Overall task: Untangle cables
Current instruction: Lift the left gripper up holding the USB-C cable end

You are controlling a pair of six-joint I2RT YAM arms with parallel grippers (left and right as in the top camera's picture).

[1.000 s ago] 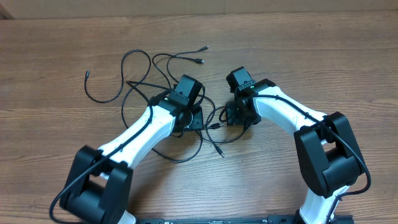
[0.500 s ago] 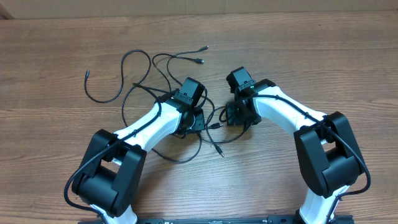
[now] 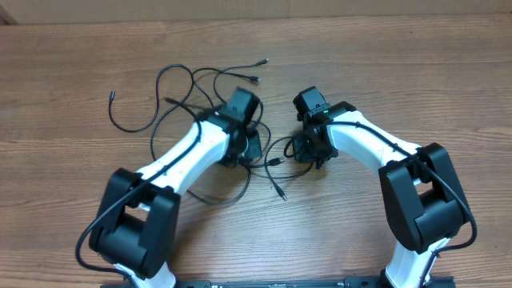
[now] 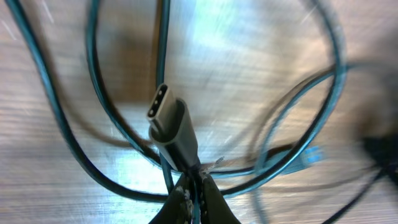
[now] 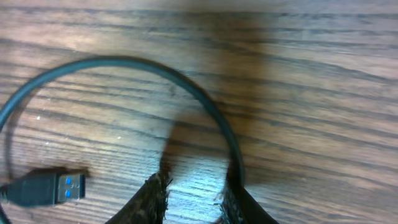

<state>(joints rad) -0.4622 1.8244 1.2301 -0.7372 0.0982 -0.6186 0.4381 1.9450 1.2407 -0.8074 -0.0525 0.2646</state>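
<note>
Two white robot arms are working over a wooden table (image 3: 400, 72) strewn with thin black cables (image 3: 186, 106). Most of the cables are lying in loose, overlapping loops on the left half of the table, beyond and beside the left arm. Loose ends are pointing outward at the far left (image 3: 112, 94) and toward the far edge (image 3: 263, 61).

The left gripper (image 3: 246, 150) is reaching into the near side of the tangle. In the left wrist view, the left gripper (image 4: 196, 190) is pressing its two fingers together on one cable just behind a slim metal plug (image 4: 166, 123) with a flat oval mouth. The plug is sticking up and away from the fingertips (image 4: 184, 198). Several other strands are curving across the wood behind it, out of focus.

The right gripper (image 3: 309, 152) is pointing down at the table just right of centre, near a short run of cable that is trailing toward a plug end (image 3: 282, 194). In the right wrist view, the right gripper (image 5: 194, 190) is standing with its fingers apart and bare wood is showing between them. A cable is arcing in front and running down against one finger (image 5: 235, 198). Whether it is touching or merely passing is unclear. A black plug with a blue insert (image 5: 50, 188) is lying flat on the wood off to one side.
</note>
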